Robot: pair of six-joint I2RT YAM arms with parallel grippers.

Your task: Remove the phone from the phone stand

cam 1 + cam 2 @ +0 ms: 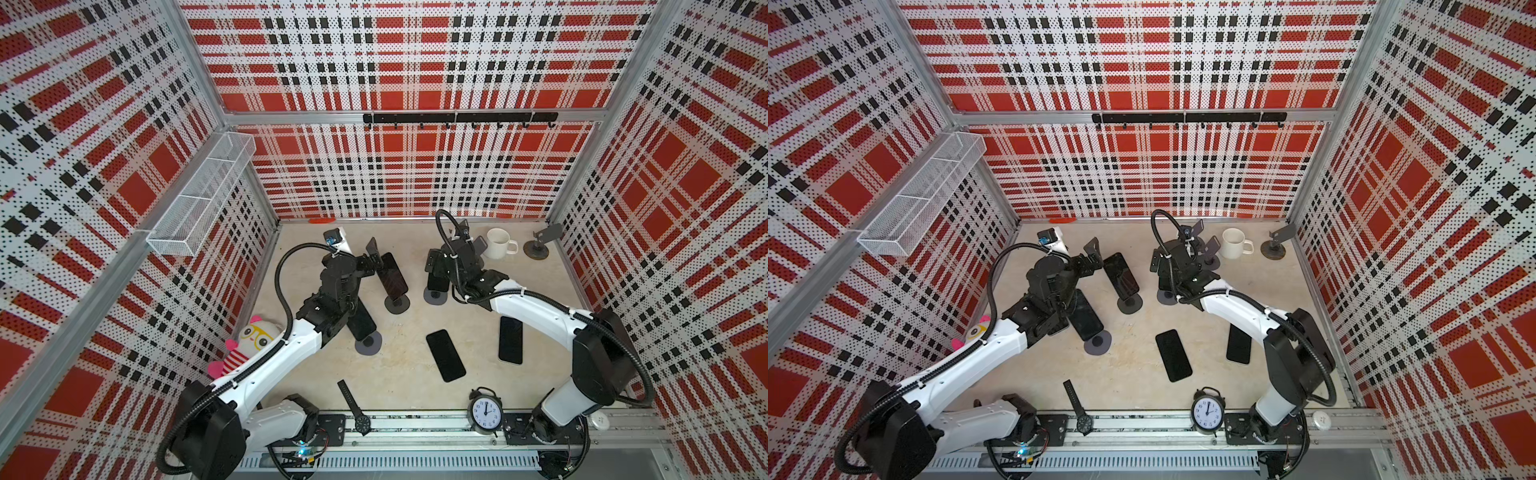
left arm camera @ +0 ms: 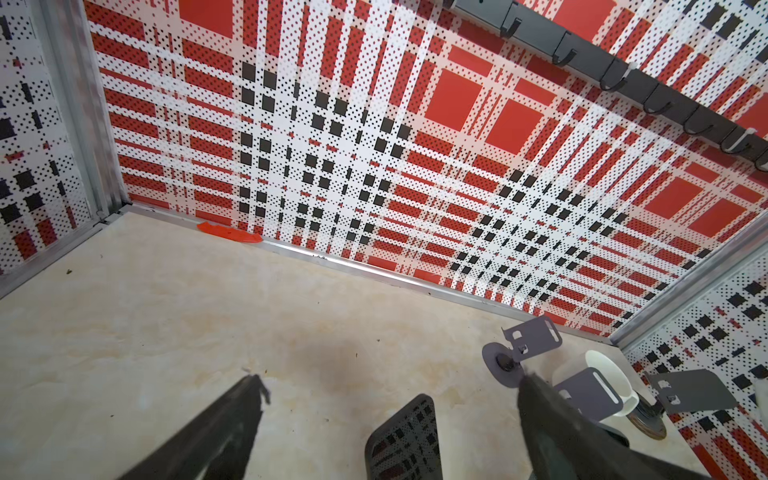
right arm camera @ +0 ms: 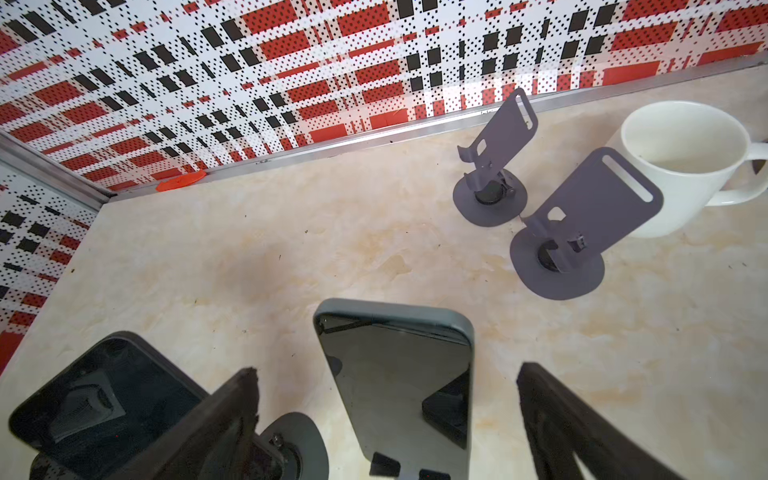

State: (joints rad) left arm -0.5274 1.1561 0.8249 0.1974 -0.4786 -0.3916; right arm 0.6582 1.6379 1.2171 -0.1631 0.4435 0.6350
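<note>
A dark phone (image 3: 395,374) leans upright on a grey phone stand (image 1: 434,297). My right gripper (image 3: 387,372) is open, one finger on each side of the phone, apart from it. In both top views that gripper (image 1: 435,266) (image 1: 1160,270) hangs over this phone. My left gripper (image 2: 390,379) is open too, with only the top of a dark glossy plate (image 2: 405,436) between its fingers. It sits beside a second phone (image 1: 392,278) on a stand. A third phone on a stand (image 1: 361,324) lies partly under the left arm.
Two loose phones (image 1: 445,355) (image 1: 510,340) lie flat on the table. Empty grey stands (image 3: 494,166) (image 3: 582,224) and a white mug (image 3: 685,166) stand near the back wall, and another stand (image 1: 544,241) at the back right. An alarm clock (image 1: 485,413), a wristwatch (image 1: 353,407) and a plush toy (image 1: 249,345) sit at the front.
</note>
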